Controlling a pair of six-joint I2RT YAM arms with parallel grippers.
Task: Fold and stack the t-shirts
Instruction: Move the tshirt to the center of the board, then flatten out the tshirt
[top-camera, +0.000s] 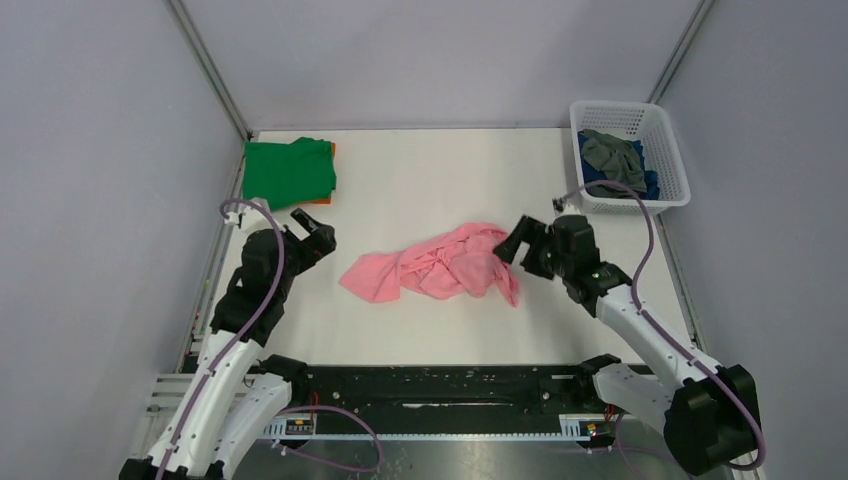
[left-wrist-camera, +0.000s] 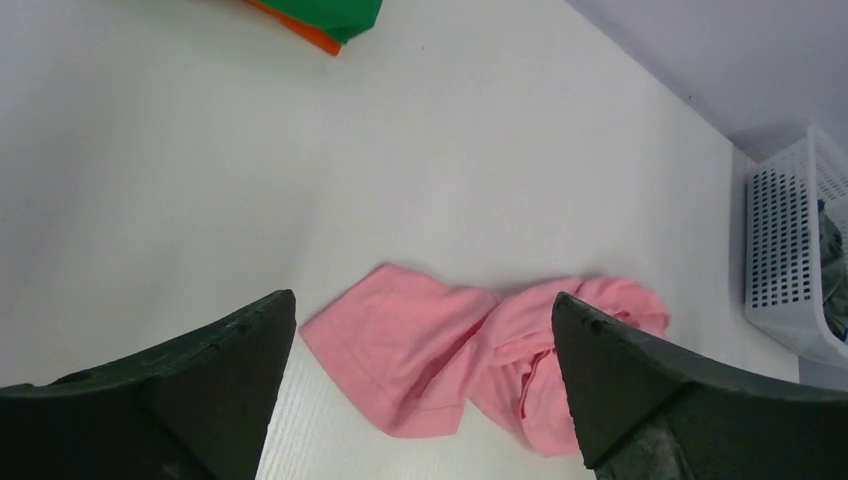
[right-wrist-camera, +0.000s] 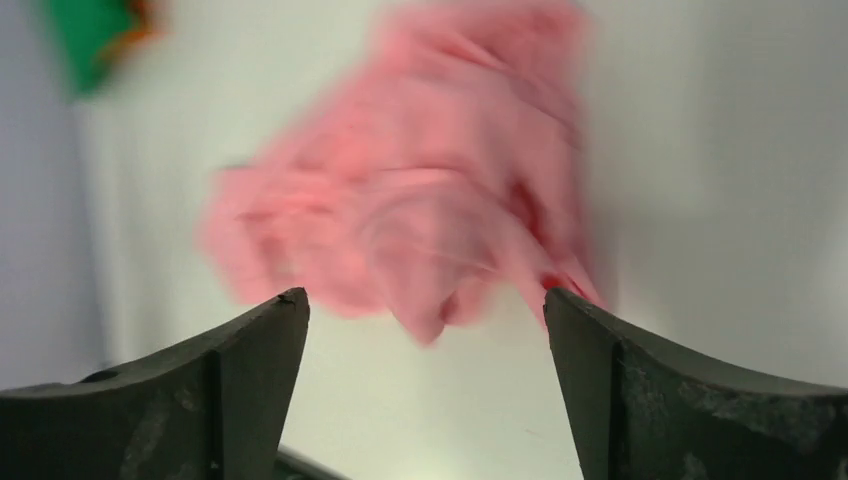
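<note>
**Pink shirt crumpled mid-counter, both grippers spread**

Pale grey walls (top-camera: 440, 60) enclose a white counter (top-camera: 440, 165) on the left, far and right sides. The two arms reach in from the near edge, the left arm (top-camera: 235, 320) along the left side and the right arm (top-camera: 650, 335) from the near right corner.

The pink t-shirt (top-camera: 440, 265) lies crumpled and unfolded on the middle of the counter. It stretches left to right between the two grippers, with its flatter end pointing left and its bunched end at the right.

The green t-shirt (top-camera: 288, 170) lies folded flat in the far left corner. It sits on top of the orange t-shirt (top-camera: 331, 150), which shows only as a thin edge along the green one's right and near sides.

A white lattice basket (top-camera: 668, 150) stands in the far right corner. It holds the grey t-shirt (top-camera: 612, 155) heaped over the blue t-shirt (top-camera: 650, 183).

The left gripper (top-camera: 312, 232) hangs near the stacked shirts, left of the pink cloth and apart from it. Its jaws are spread wide with nothing in them.

The right gripper (top-camera: 515, 243) is at the bunched right end of the pink shirt. Its wrist view is blurred but shows the fingers (right-wrist-camera: 250, 350) spread wide, with no cloth pinched. Whether a fingertip touches the fabric cannot be told.
</note>
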